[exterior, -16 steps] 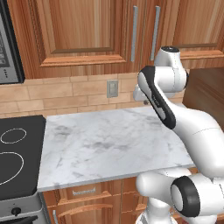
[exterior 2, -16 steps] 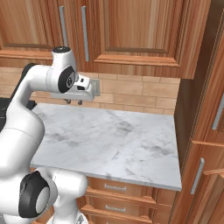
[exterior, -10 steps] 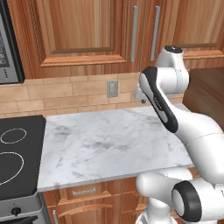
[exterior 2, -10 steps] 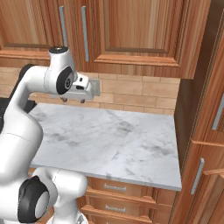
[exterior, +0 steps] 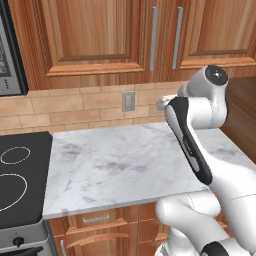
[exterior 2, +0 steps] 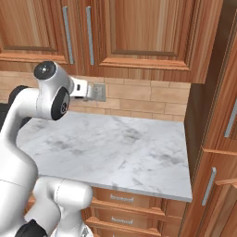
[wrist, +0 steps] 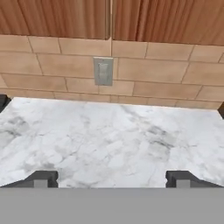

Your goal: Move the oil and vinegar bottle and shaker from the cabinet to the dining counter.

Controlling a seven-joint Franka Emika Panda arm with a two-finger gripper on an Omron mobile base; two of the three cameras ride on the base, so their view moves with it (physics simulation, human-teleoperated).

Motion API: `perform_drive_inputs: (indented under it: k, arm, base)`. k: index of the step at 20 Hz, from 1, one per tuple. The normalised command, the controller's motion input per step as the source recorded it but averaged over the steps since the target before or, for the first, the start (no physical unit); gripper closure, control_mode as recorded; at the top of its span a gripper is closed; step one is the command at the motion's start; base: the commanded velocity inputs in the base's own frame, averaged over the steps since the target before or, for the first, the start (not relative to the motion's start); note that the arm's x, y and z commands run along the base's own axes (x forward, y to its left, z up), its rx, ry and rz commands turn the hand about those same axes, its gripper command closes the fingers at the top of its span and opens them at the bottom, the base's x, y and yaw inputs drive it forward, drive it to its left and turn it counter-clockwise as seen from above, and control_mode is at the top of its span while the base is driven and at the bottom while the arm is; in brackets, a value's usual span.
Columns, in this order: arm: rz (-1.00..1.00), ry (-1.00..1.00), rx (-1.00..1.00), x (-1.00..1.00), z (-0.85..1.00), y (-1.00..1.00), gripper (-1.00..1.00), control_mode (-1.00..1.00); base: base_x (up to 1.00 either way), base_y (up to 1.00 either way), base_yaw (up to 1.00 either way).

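Running from the left of the left base view, a dark microwave edge [exterior: 10, 55] hangs beside the cabinet [exterior: 90, 40], and below it a black stovetop [exterior: 20, 180] lies flush against the marble desk [exterior: 115, 170]. The cabinet doors are shut, their silver bar handles [exterior: 154, 37] upright side by side at the seam — nothing behind the doors can be seen, so the bottle and the shaker cannot be placed from these pictures. Under the cabinet runs a tan brick backsplash [exterior: 75, 107] carrying a grey wall outlet [exterior: 128, 101]. To the right of the outlet the white arm [exterior: 200, 130] bends up over the desk's right part, its wrist level with the backsplash.

In the right base view the end effector [exterior 2: 95, 92] points toward the backsplash, well back from the brick, with the marble's depth still between them. A tall wooden side unit [exterior 2: 217, 139] closes the desk on the right, and low drawers [exterior 2: 120, 208] sit beneath the marble.

From the hand view the two dark fingertips [wrist: 41, 178] stand far apart at the bottom corners — the end effector is wide open with nothing between its tips. Ahead of it lie the bare marble, the outlet and the lower edge of the closed doors.
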Motion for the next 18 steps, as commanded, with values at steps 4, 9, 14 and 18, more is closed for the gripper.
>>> perform_drive_inputs:
  k: [4,9,14,18]
  arm:
    - [-0.01,-0.32,0.02,-0.10,0.48,-0.07,-1.00,-1.00]
    - [-0.06,-0.17,0.07,-0.03,0.53,-0.10,-1.00,-1.00]
    - [-0.03,-0.02,0.10,0.00,0.56,-0.07,-1.00,-1.00]
    - [-0.01,0.03,0.10,0.00,0.54,-0.03,-1.00,-1.00]
  base:
    - [0.00,0.00,0.00]
    - [0.00,0.00,0.00]
    - [0.00,0.00,0.00]
    - [0.00,0.00,0.00]
